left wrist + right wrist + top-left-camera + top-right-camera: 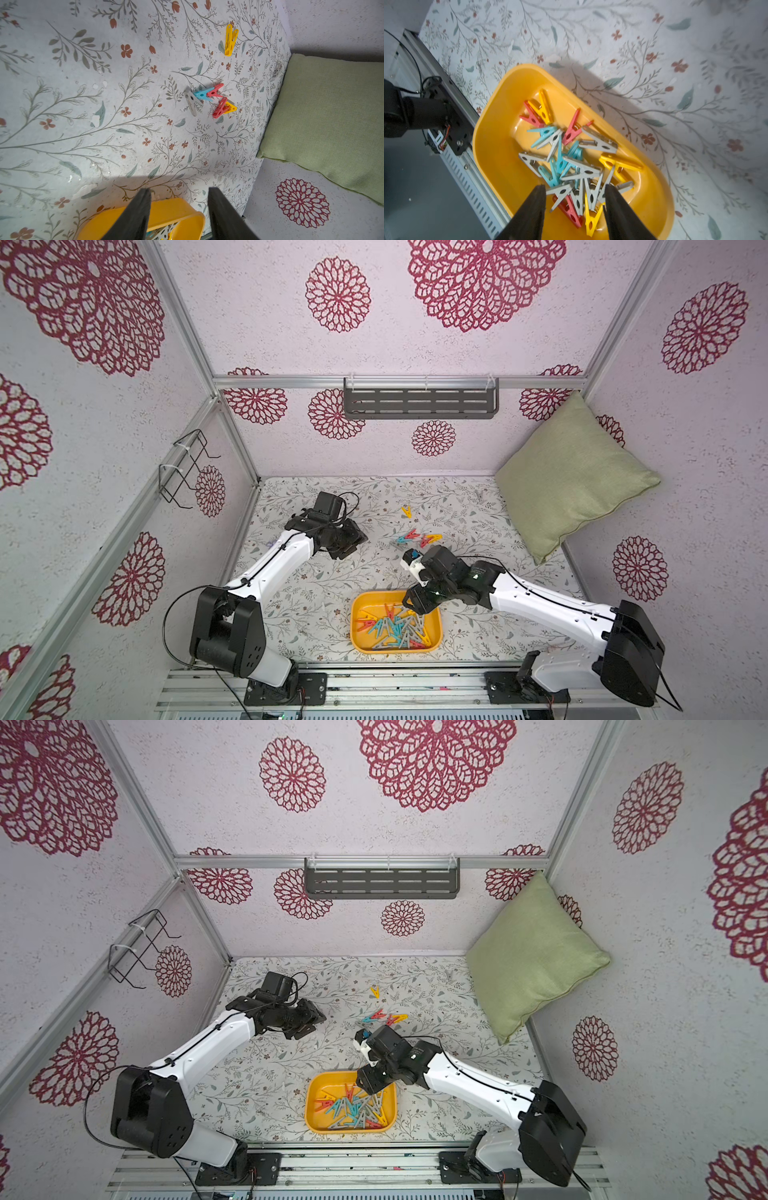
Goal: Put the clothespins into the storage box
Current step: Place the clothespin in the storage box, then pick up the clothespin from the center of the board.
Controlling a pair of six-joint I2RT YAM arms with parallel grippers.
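Clothespins [571,164] like these look light, stiff and smooth-skinned. They are small sprung plastic pegs that I judge will skid or flip if pinched at a tapered tip, so the safer hold is across the two flat sides near the spring, where the body is widest. The right hand [574,187] hangs over the storage box [492,145], its jaws parted to a moderate gap with nothing between them. The heap lies directly below its fingertips, inside the rim. That heap overlaps too much for a sure count, but I make it roughly eighteen: three red, three yellow, about four teal and the rest grey. The left hand [179,189] hovers above the worktop [83,124], likewise parted and empty. Ahead of it, well apart from its fingertips, lie seven pegs not yet boxed. Five form a cluster [203,94]: one grey, one teal and one red touching end to end, then a second red lying partly over a yellow. Farther out from the left hand sits a lone yellow clothespin [230,39]. Farthest of all, a grey clothespin [277,68] lies just beside the green pillow [332,114], pale against the print and easy to miss. The cluster pegs touch one another, so lifting one may drag a neighbour; those at its edge, the grey or the upper red, seem the cleanest to take first. Each lies flat and low, so the fingers would need to come right down to the worktop to straddle it.
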